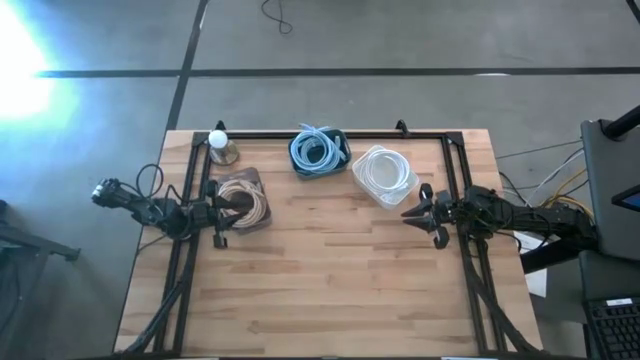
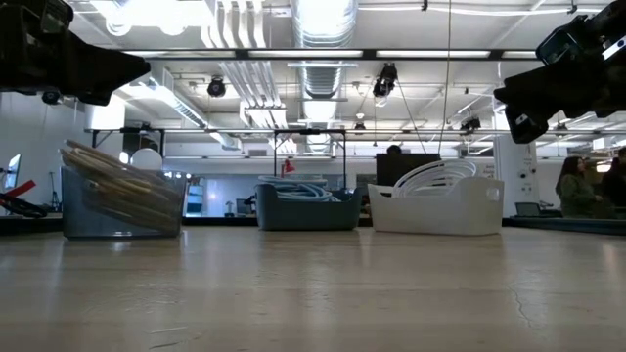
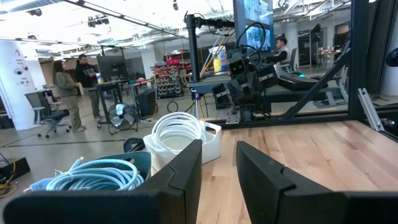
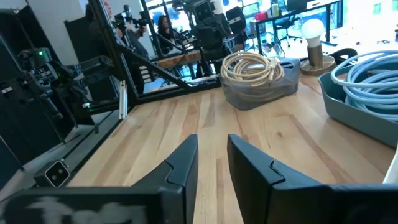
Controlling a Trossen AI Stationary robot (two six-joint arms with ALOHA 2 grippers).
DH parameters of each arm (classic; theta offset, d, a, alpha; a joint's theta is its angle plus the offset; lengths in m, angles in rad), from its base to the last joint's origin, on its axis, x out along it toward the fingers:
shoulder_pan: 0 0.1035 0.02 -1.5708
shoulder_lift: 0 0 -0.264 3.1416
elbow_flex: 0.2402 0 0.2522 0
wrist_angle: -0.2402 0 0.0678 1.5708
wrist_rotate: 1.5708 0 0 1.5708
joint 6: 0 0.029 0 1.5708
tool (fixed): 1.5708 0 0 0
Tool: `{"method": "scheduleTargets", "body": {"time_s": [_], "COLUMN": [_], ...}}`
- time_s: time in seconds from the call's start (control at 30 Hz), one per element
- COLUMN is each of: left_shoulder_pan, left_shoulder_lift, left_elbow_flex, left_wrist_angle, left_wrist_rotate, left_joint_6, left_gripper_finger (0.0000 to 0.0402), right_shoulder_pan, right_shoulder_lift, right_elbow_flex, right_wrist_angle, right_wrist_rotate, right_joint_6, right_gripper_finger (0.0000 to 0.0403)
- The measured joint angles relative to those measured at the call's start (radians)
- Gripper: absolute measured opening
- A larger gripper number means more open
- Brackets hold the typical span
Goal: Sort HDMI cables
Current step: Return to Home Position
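While both arms are held raised at the sides of the table (image 1: 330, 290), the left gripper (image 3: 219, 155) shows a narrow gap between its fingers with nothing in it, and the right gripper (image 4: 212, 146) is the same: empty, only slightly parted. The left one is held over the dark bin (image 1: 262, 180) holding the beige cables (image 1: 243, 203). The right one is near the white bin (image 1: 409, 188) with the white cables (image 1: 383, 172), and the blue cables (image 1: 316, 152) fill the blue bin (image 1: 296, 165) between them. Sorting looks finished. The risk, as I judge it, is a careless swing of the left arm knocking the dark bin or snagging a loop. The low view shows the beige coils standing above the rim, which the overhead view cannot. Only the overhead view shows no coil loose on the boards, and only the wrist views show the finger gaps plainly.
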Motion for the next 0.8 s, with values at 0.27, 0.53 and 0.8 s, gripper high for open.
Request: {"method": "scheduleTargets", "body": {"time_s": [0.27,0.53,0.8], "left_shoulder_pan": [0.0,0.0,0.0], "left_shoulder_lift": [0.0,0.0,0.0], "left_elbow_flex": [0.0,0.0,0.0], "left_wrist_angle": [0.0,0.0,0.0], "left_wrist_rotate": [0.0,0.0,0.0], "left_joint_6": [0.0,0.0,0.0], "left_gripper_finger": [0.0104,0.0103,0.0103], "right_shoulder_pan": [0.0,0.0,0.0], "right_shoulder_lift": [0.0,0.0,0.0], "right_elbow_flex": [0.0,0.0,0.0], "right_wrist_angle": [0.0,0.0,0.0], "right_wrist_rotate": [0.0,0.0,0.0], "right_joint_6": [0.0,0.0,0.0], "right_gripper_finger": [0.0068,0.0079,0.0089]}}
